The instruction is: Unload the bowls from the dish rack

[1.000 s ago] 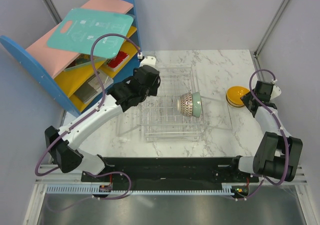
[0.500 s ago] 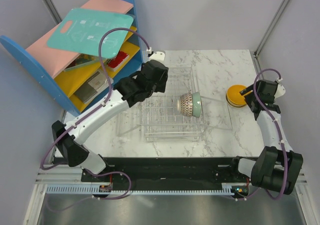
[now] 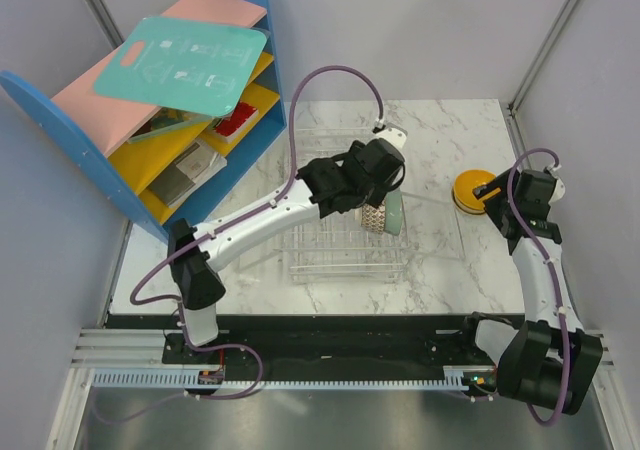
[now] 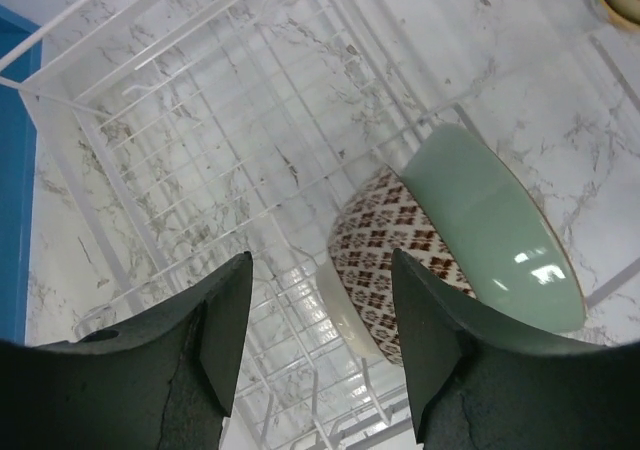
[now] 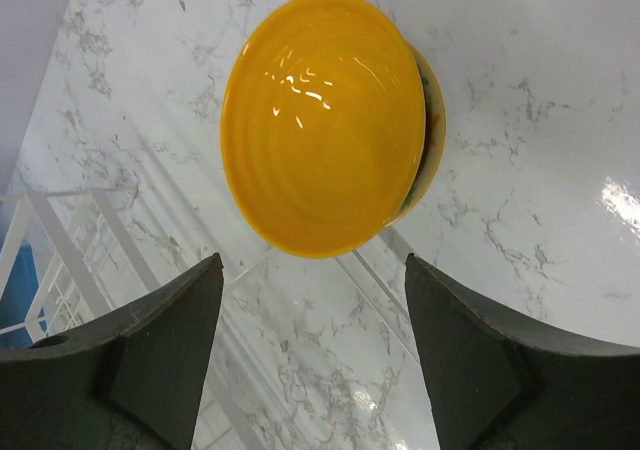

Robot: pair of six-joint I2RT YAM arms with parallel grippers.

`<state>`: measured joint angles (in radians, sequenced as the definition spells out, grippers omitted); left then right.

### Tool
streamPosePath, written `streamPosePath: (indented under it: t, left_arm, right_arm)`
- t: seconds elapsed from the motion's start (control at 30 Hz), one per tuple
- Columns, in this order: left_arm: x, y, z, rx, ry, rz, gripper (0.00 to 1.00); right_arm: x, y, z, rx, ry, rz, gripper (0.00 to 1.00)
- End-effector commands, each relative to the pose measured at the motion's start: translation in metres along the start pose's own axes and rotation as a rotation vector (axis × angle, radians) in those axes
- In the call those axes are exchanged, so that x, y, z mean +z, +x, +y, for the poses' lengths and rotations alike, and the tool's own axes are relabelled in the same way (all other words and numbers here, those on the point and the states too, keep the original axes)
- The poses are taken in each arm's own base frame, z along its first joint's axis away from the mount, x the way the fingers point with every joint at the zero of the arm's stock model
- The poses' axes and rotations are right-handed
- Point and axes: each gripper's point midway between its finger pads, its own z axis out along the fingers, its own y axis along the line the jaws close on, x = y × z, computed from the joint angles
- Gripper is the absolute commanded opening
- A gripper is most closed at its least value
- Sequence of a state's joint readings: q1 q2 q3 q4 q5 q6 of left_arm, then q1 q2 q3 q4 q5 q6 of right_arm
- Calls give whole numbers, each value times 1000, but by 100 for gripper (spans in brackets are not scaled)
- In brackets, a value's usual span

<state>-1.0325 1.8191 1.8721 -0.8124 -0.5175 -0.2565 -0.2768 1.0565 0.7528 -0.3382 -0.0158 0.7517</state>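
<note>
Left hand has swung over the patterned bowl in the dish rack, fingers released. Right hand, released, faces the orange bowl.

At lower centre of the left wrist view, the patterned bowl wore brown diamonds on cream; the mint bowl was plain pale green. The dish rack was clear plastic, the orange bowl plain glossy orange, the table white marble veined grey
</note>
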Motion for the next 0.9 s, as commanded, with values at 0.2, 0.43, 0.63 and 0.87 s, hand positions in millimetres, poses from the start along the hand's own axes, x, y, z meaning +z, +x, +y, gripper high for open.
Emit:
streamPosePath:
  t: [0.2, 0.43, 0.63, 0.87]
  left_arm:
    - [-24, -11, -36, 107, 29, -28, 65]
    - [-22, 8, -49, 151, 6, 36, 64]
    - [-9, 26, -56, 167, -15, 89, 64]
    - [-3, 36, -43, 180, -118, 110, 63]
  right_arm:
    - [2, 16, 2, -11, -41, 56, 80]
    - [3, 23, -1, -21, -48, 74, 80]
    - [6, 29, -5, -37, -48, 90, 80]
    - [8, 31, -1, -35, -61, 110, 80]
